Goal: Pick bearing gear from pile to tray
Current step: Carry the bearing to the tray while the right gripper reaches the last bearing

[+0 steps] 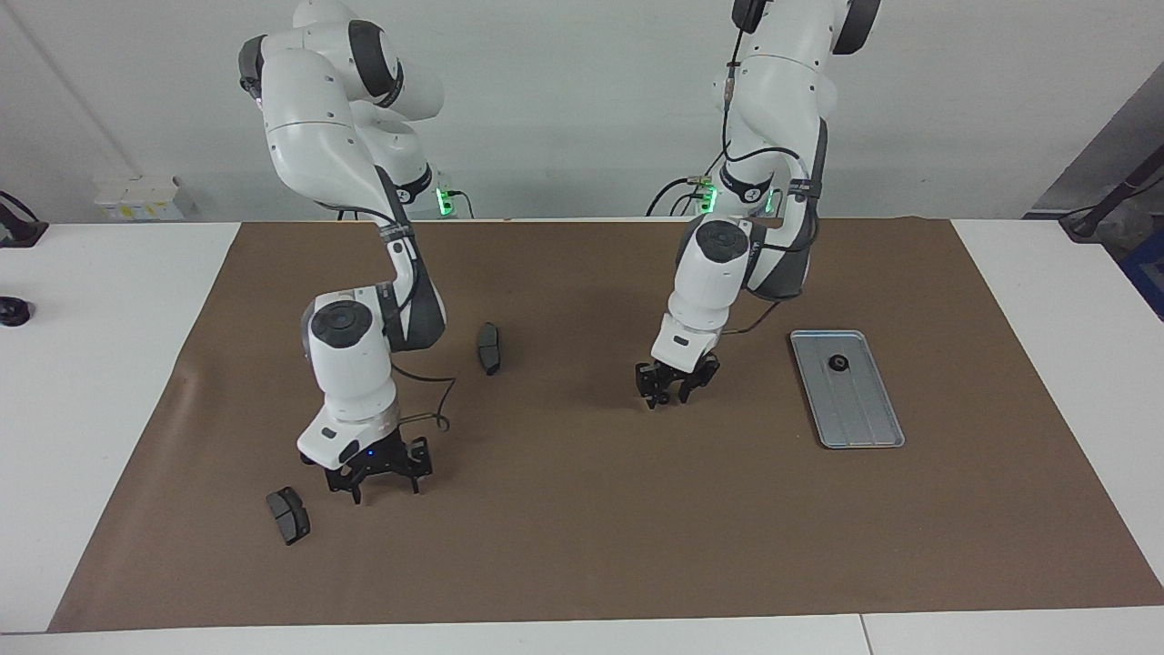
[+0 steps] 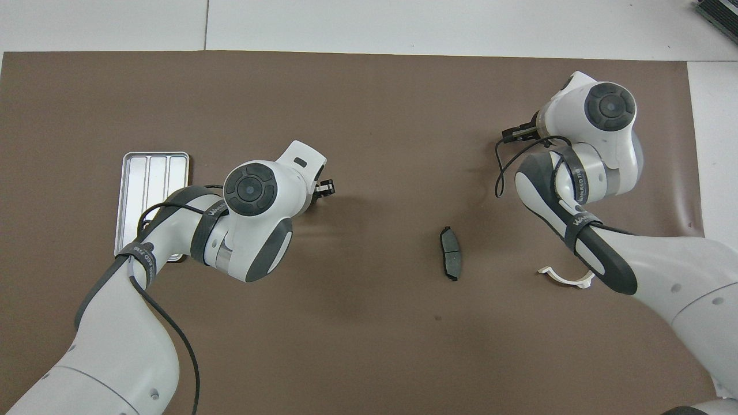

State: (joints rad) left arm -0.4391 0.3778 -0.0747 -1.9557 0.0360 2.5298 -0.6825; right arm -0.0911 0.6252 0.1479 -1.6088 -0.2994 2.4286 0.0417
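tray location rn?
The tray lies flat on the brown mat toward the left arm's end of the table, one small black round piece in it.

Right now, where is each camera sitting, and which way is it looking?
Facing view: high across the table, looking back at the robots; both arms show, the left gripper low over the brown mat, the right gripper beside a grey pad.
Overhead view: high above the robots' end, looking forward and steeply down; arms enter from the bottom.
Both share the tray, the mat and a grey pad, half a turn apart.
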